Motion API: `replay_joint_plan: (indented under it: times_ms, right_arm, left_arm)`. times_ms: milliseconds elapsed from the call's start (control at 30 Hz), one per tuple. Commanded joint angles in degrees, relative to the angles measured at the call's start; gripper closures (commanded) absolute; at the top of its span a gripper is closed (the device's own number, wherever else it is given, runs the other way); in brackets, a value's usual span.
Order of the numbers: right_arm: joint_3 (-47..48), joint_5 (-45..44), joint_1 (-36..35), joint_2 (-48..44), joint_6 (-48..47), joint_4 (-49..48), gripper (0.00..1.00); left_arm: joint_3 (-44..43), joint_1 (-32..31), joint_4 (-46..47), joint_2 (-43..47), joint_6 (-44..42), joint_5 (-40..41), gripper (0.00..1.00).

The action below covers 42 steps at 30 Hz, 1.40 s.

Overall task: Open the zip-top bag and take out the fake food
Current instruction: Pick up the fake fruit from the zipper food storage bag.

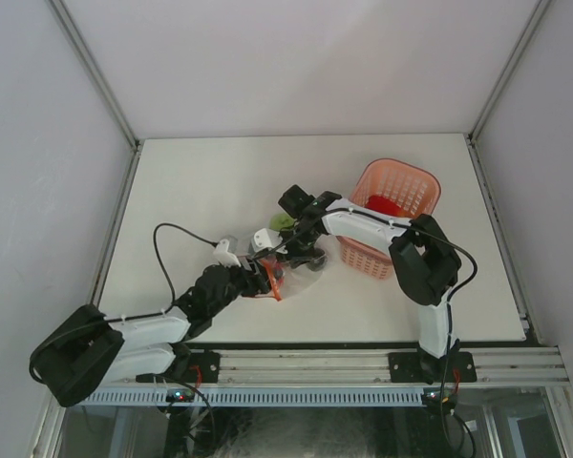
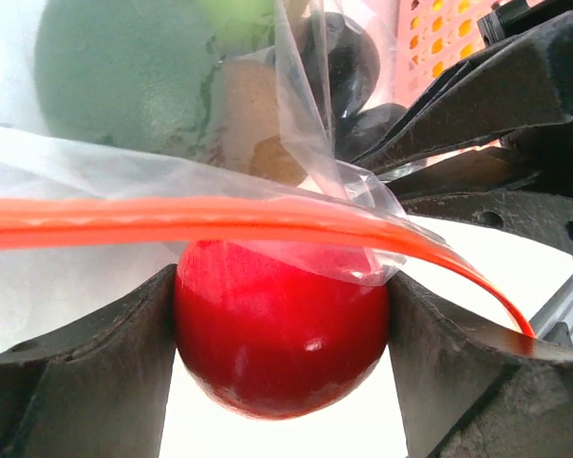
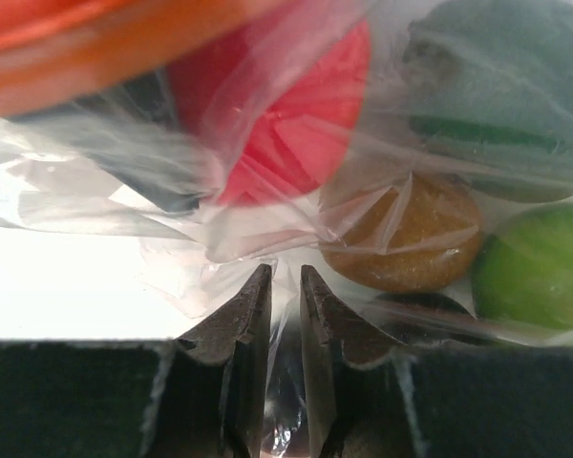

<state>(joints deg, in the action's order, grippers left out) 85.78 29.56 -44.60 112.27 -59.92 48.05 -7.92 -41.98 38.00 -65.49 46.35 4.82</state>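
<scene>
Overhead, two wrist close-ups: shared bag [image 2: 172, 219]

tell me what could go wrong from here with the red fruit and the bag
1. The left claw holds the glossy round red plastic fruit by its curved sides, so it may squirt out.
2. Film of the clear plastic zip-top bag and its orange zip strip drape over that fruit, so pulling could drag the bag along.
3. The right claw pinches only a thin fold of film, which might slip free.

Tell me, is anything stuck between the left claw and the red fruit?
Nothing visible is: the left claw squeezes the red fruit directly. Only the zip-top bag film and its orange zip strip drape over the top.
</scene>
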Motion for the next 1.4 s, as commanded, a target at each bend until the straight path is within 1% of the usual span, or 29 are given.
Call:
replay_joint_plan:
  times_ms: [0,67,133,200,333,500,667,933,1067,1233,1367]
  right_arm:
    - [2.0,-2.2,0.2,1.3,2.6,-2.2,0.83]
    - [2.0,-2.2,0.1,1.3,2.6,-2.2,0.83]
    - [2.1,-2.4,0.0,1.5,2.7,-2.2,0.83]
    - [2.2,-2.7,-0.1,1.7,2.9,-2.2,0.83]
    - [2.4,-3.3,-0.2,2.0,3.2,-2.3,0.83]
    - [3.1,-3.9,-0.4,2.7,3.9,-2.3,0.83]
    - [4.1,-4.8,-0.5,3.3,5.1,-2.4,0.83]
    - [4.9,-3.0,-0.2,1.0,6.3,-2.2,0.83]
    - [5.6,-0.4,0.4,-1.1,6.8,-1.2,0.82]
    - [5.9,1.3,0.8,-2.8,7.1,-0.6,0.8]
    - [6.0,2.1,0.9,-3.7,7.0,-0.2,0.79]
  left_arm:
    - [0.4,1.3,-7.9,4.5,-2.6,0.2,0.49]
    - [0.6,1.9,-10.1,5.7,-2.7,0.1,0.48]
    - [0.1,2.4,-12.7,7.1,-2.7,0.0,0.49]
    - [-0.9,2.6,-16.6,8.9,-2.7,0.4,0.57]
    - [-2.4,3.2,-24.4,15.0,-3.0,1.8,0.67]
    - [-4.8,4.6,-36.7,23.6,-2.7,1.7,0.73]
    - [-8.7,6.0,-50.3,28.4,-2.6,-0.3,0.78]
    - [-14.3,6.3,-64.7,36.9,-1.6,-2.7,0.84]
    - [-18.4,6.4,-71.4,38.7,-2.0,-3.9,0.85]
    - [-22.8,6.6,-76.5,40.5,-2.7,-5.5,0.85]
    - [-25.4,6.8,-78.2,42.2,-3.0,-6.7,0.85]
